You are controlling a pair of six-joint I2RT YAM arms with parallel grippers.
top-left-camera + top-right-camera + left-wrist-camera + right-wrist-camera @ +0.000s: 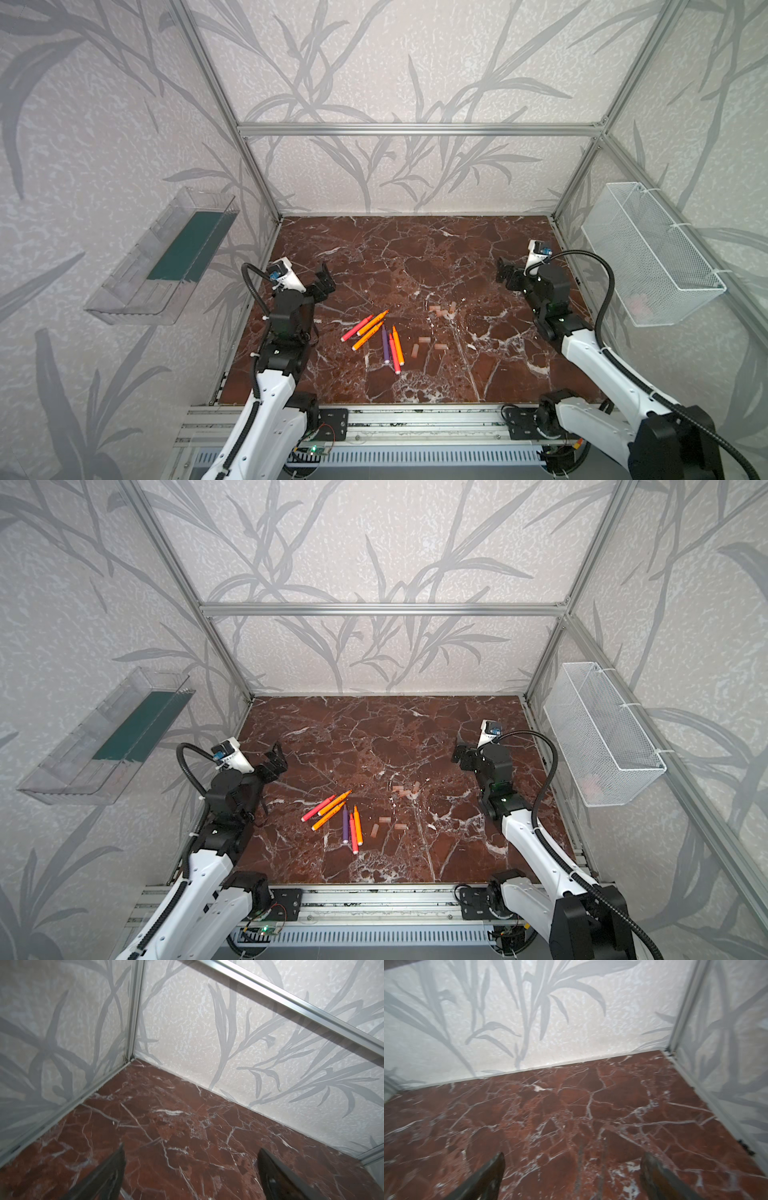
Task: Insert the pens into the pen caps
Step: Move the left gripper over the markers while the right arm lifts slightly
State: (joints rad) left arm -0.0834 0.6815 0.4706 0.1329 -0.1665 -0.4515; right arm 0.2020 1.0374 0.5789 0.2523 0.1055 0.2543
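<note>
Toward side edges: left hand (326, 276), right hand (505, 272) agape; pens (385, 345) central.

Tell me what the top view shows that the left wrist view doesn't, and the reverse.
Only the top view: the pens in a loose pile, the pen caps scattered to their right and apart from them, the right gripper, open, and the clear tray and wire basket on the side walls.
Only the left wrist view: a close look between the fingertips of the left gripper, spread wide over bare marble, nothing held.
Both: the red marble table, the leaf-patterned wall and the aluminium frame post in the far left corner.
</note>
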